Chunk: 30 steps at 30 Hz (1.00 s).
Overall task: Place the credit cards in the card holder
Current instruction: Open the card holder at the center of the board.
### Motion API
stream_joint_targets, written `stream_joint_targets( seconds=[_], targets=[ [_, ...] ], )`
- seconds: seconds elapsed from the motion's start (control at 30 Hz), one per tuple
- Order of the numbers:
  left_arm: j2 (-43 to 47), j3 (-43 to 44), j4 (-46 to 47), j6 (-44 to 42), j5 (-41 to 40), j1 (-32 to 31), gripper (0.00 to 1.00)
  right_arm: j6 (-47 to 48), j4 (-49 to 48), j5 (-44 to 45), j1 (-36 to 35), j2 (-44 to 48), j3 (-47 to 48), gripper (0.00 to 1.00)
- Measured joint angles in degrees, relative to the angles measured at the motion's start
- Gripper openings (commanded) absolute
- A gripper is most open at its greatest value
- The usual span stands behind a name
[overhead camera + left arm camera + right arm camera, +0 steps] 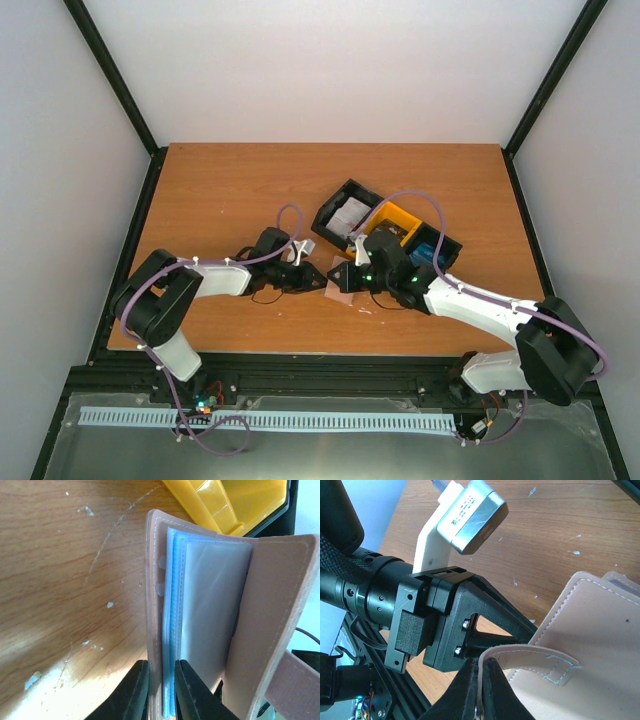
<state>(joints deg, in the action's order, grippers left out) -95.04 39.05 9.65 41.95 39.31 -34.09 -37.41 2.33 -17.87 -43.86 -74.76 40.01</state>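
Top external view, left to right: the left gripper reaches in from the left and meets the card holder just below the middle of the frame, over the wooden table. The right gripper is on it from the right side. Up and right sit a black bin with white cards in it, then a yellow bin, then blue cards furthest right.

Left wrist view: at bottom center the 2 fingers are pinched narrow on the holder's tan left cover and the blue sleeve edges. It's folded open, with the clear slots showing.

Right wrist view: bottom center, jaws squeezed almost together on the holder's tan strap.
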Motion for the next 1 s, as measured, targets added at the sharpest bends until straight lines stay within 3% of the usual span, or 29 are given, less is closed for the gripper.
stream_joint_targets(
  seconds=[0.1,0.33,0.67,1.0],
  targets=[
    [0.00,0.02,0.50,0.37,0.37,-0.02,0.01,-0.13,-0.09,-0.37,0.17,0.02,0.00,0.03],
    [0.61,0.09,1.03,0.87,1.01,-0.04,0.01,-0.17,-0.09,-0.17,0.44,0.04,-0.24,0.04],
    [8.02,-0.33,-4.35,0.50,-7.28,-0.07,0.00,-0.26,9.38,10.27,0.57,-0.87,1.03,0.43],
    [9.20,-1.84,-7.50,0.52,-11.04,-0.07,0.01,-0.81,21.22,22.01,0.00,-3.10,8.31,0.49]
  ],
)
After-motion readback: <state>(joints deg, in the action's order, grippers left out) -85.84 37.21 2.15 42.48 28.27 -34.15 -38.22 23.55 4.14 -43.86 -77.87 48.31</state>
